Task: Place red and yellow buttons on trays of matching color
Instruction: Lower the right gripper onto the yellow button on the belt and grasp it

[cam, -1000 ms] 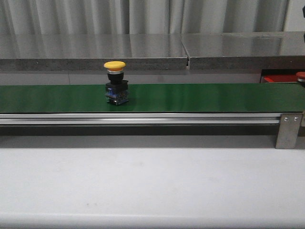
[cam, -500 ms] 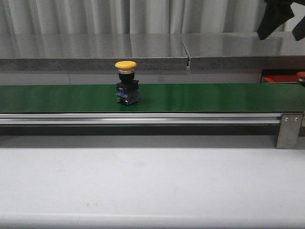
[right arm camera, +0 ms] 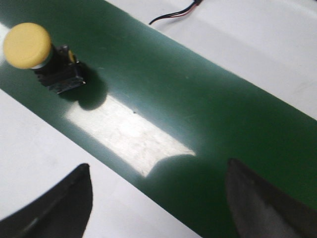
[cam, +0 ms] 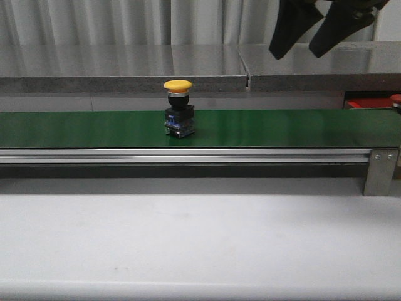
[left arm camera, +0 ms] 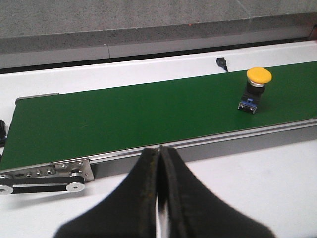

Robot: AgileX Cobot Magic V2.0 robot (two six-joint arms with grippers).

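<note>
Standing well apart from right pincer (cam: 311, 39): yellow button (cam: 178, 108).

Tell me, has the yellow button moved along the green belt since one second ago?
Yes. The yellow button has moved rightward along the green belt, closer to the counter seam.

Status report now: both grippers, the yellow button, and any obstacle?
Left gripper shut, empty. Right gripper open, high above the green belt. Yellow button upright on the belt, untouched. Nothing in the way.
</note>
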